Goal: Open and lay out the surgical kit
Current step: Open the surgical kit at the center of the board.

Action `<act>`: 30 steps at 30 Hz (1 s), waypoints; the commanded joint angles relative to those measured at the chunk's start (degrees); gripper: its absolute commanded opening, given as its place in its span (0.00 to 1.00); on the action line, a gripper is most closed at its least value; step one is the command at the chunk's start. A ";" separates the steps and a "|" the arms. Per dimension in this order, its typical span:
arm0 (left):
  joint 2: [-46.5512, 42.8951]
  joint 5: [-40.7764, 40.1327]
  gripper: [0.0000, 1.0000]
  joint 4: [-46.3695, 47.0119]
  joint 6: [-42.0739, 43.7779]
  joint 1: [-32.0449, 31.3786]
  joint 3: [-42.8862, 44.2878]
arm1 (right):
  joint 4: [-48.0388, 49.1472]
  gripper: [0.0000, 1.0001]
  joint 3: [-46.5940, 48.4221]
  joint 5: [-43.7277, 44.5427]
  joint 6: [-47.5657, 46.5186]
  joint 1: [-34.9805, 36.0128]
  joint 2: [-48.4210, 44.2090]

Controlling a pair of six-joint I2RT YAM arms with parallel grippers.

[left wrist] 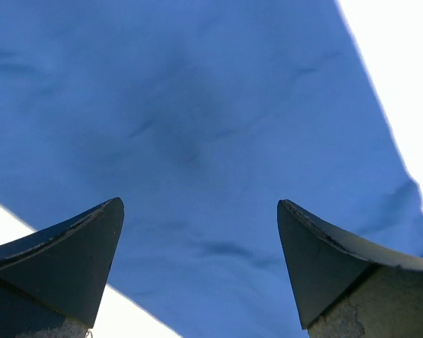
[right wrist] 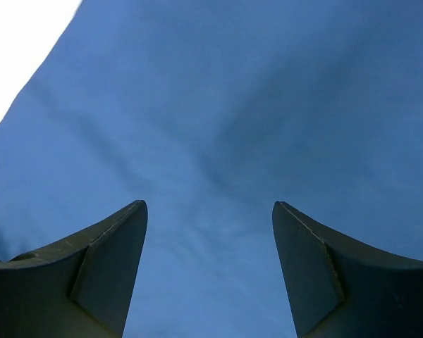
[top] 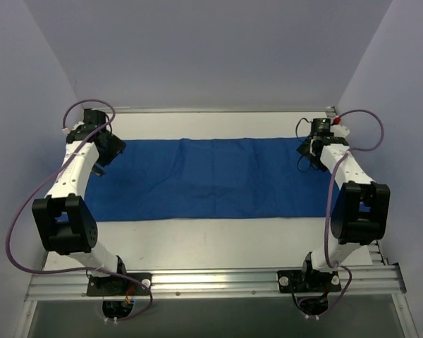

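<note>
1. The blue cloth [top: 211, 179] lies as a long folded band across the middle of the table [top: 211, 236], its ends reaching both arms. No tray or tools show.
2. Our left gripper [left wrist: 201, 204] hangs over the cloth's left end, fingers spread wide with nothing between them. Our right gripper [right wrist: 210, 204] is over the right end, fingers parted and likewise empty.
3. To unfold well, we should pinch only the top layer near the edge at each end, both sides together. We should lift low so the layer below does not slide.
4. Edges: the near edge runs straight, and the left wrist view shows table past the cloth on both sides.
5. Room: bare table lies in front of and behind the band, so a flap could open either way. The side walls [top: 28, 70] stand close to both arms.
</note>
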 commanded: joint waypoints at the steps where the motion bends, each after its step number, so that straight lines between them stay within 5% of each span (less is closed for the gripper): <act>1: 7.95 -4.86 1.00 -5.80 -2.89 -3.66 10.10 | -2.39 0.67 3.77 -0.88 -2.30 5.94 5.52; 11: 24.03 -5.66 0.94 -6.42 -2.54 -9.39 25.84 | 3.24 0.64 17.04 -9.04 -8.71 12.81 15.20; 21: 26.51 -4.86 0.93 -3.52 1.15 -10.09 26.63 | 4.74 0.57 29.26 -14.50 -15.39 17.21 26.01; 30: 32.48 -3.63 0.92 -4.40 1.33 -10.80 32.87 | 5.61 0.53 32.08 -10.37 -13.38 17.48 30.76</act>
